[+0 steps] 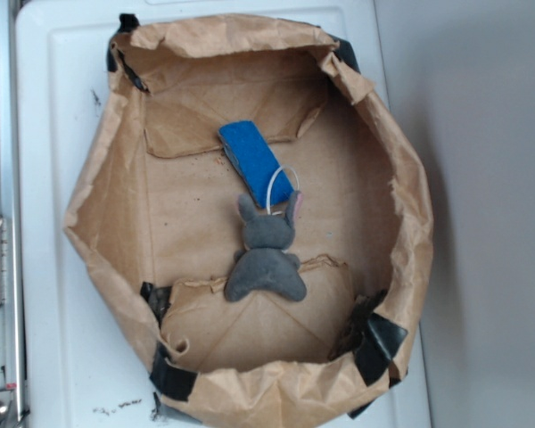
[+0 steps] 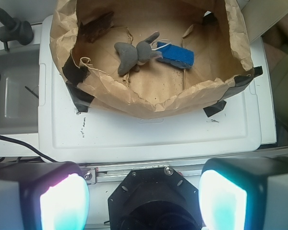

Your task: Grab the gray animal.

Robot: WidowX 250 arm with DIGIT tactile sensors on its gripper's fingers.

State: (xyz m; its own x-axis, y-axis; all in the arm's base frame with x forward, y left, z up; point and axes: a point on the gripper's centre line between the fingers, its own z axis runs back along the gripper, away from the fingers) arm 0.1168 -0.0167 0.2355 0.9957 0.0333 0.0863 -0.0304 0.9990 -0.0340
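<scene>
Inside, the gray animal lay face down on the floor of a torn-open brown paper bag, near the middle and slightly toward 6 o'clock in the exterior view. Its ears pointed toward 12 o'clock and touched a blue block, which ran off toward 11 o'clock, and a white loop on the animal's head lay over the block's near end. The bag rested on a white table, its corners held with black tape. In the wrist view the gripper hung well back from the bag, jaws spread wide and holding nothing.
</scene>
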